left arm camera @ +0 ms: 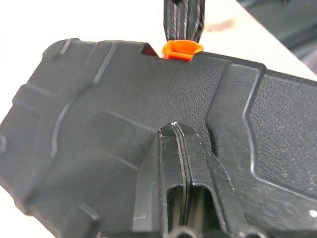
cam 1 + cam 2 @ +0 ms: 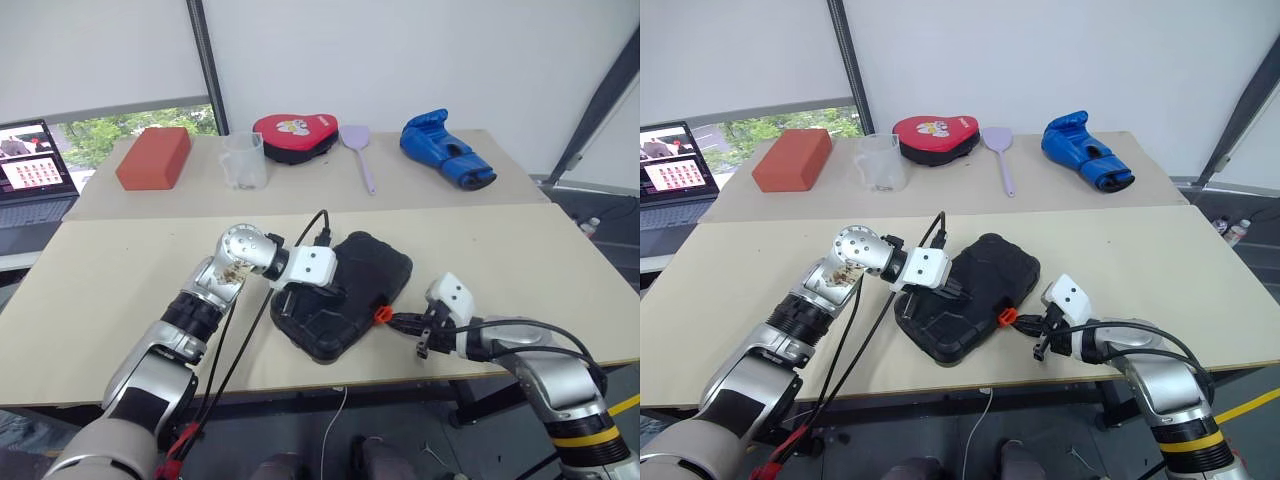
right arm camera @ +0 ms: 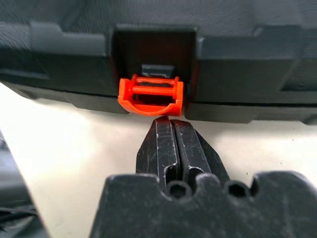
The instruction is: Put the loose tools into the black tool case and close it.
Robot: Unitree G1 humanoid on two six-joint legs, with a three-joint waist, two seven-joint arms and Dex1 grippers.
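Note:
The black tool case [image 2: 378, 262] lies with its lid down near the front edge of the table. No loose tools are in view. My left gripper [image 2: 300, 300] is shut, and its fingertips [image 1: 176, 130] rest on top of the lid. My right gripper [image 2: 397, 321] is shut too, level with the table at the case's front side. Its tips [image 3: 168, 123] sit just below the small orange latch [image 3: 151, 94], which hangs down from its recess. In the left wrist view the latch [image 1: 182, 49] shows at the lid's far edge, with the right gripper's fingers [image 1: 182, 20] behind it.
On the far table stand a red block [image 2: 153, 158], a clear measuring cup [image 2: 243, 160], a red padded mitt [image 2: 295, 136], a lilac spatula [image 2: 360, 152] and a blue boxing glove [image 2: 445, 150]. A laptop [image 2: 35, 175] sits at the far left. The table's front edge runs just under the case.

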